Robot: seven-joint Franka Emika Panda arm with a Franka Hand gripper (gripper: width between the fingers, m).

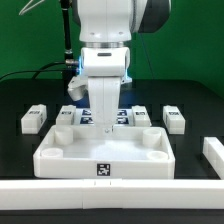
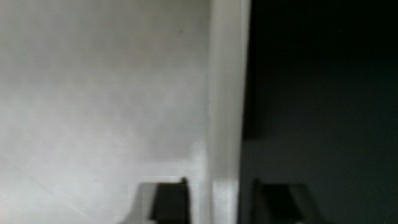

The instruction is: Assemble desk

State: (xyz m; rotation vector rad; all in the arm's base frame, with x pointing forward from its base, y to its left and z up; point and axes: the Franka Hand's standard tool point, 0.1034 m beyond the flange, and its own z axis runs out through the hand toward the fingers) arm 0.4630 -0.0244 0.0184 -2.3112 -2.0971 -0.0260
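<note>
The white desk tabletop (image 1: 105,150) lies on the black table with its raised rim up and round sockets in its corners. My gripper (image 1: 103,122) is down at the tabletop's far rim, near its middle. In the wrist view the tabletop (image 2: 98,100) fills one side and its rim (image 2: 228,90) runs between my two dark fingertips. The gripper (image 2: 222,202) is open and straddles the rim, with a narrow gap showing on each side. Short white legs with tags lie behind the tabletop: two on the exterior view's left (image 1: 33,120) (image 1: 66,116) and two on its right (image 1: 143,116) (image 1: 174,120).
The marker board (image 1: 122,116) lies behind the tabletop, partly hidden by my arm. A long white bar (image 1: 100,192) runs along the front edge, and another white bar piece (image 1: 213,152) stands at the exterior view's right. Black table (image 2: 329,100) lies beyond the rim.
</note>
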